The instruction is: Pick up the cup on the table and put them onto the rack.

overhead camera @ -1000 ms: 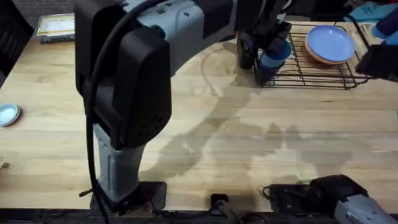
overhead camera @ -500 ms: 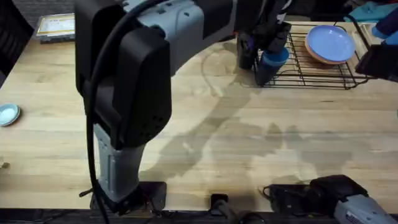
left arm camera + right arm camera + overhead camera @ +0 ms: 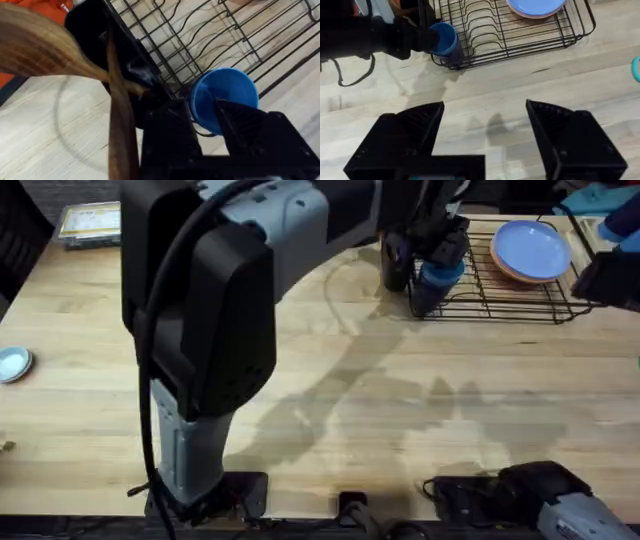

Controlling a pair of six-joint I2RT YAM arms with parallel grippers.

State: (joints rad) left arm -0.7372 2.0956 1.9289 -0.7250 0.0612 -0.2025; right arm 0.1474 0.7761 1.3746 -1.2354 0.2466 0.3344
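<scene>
The left tool (image 3: 210,117) has released the blue cup (image 3: 222,97) at the rack's (image 3: 520,290) near corner, its fingers still around the cup's wall. The right tool (image 3: 485,125) hangs wide open over the worktop (image 3: 400,400).

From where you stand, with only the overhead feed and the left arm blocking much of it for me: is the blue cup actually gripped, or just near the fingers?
Observer: Just near the fingers. In the left wrist view the left gripper is open around the blue cup's wall.
Operator: Is the cup over the rack?
Observer: At its corner. The right wrist view shows the cup against the black wire rack at its end, not among the dividers.
Operator: And my right arm?
Observer: The right gripper is open, over bare table, apart from the rack.
</scene>
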